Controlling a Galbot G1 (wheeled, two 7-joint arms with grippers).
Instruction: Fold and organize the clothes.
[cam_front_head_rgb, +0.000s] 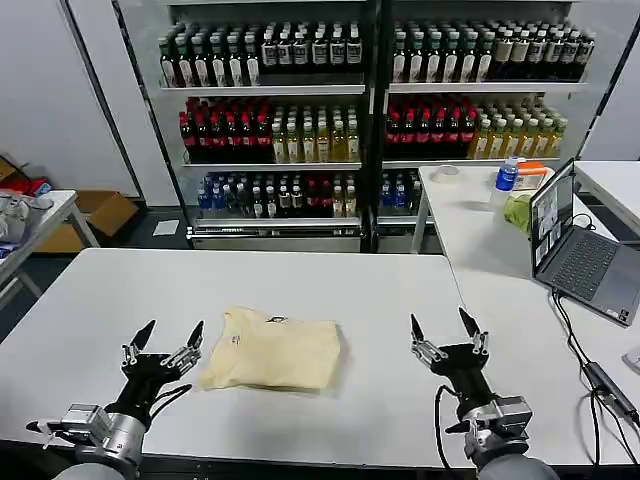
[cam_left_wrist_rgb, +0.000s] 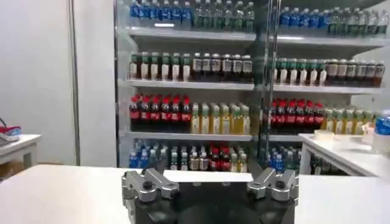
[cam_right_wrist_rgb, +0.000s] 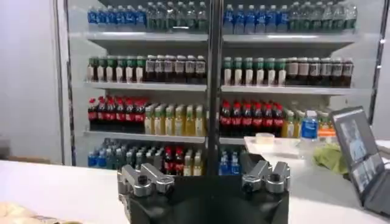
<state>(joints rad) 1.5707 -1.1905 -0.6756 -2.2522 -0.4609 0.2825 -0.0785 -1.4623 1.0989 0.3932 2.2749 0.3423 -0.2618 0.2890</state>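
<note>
Cream-yellow T-shirt (cam_front_head_rgb: 272, 352) lies folded into compact rectangle on white table (cam_front_head_rgb: 380, 290), near its middle, between both arms; small neck label faces up near its far edge; left gripper (cam_front_head_rgb: 168, 338) hovers just beside shirt's left side, fingers spread wide, holding nothing; right gripper (cam_front_head_rgb: 444, 328) hovers well apart from shirt on right, fingers likewise spread wide, empty; laptop (cam_front_head_rgb: 575, 245) sits open on adjoining table at right; shelves of bottles (cam_front_head_rgb: 300, 100) stand behind.
</note>
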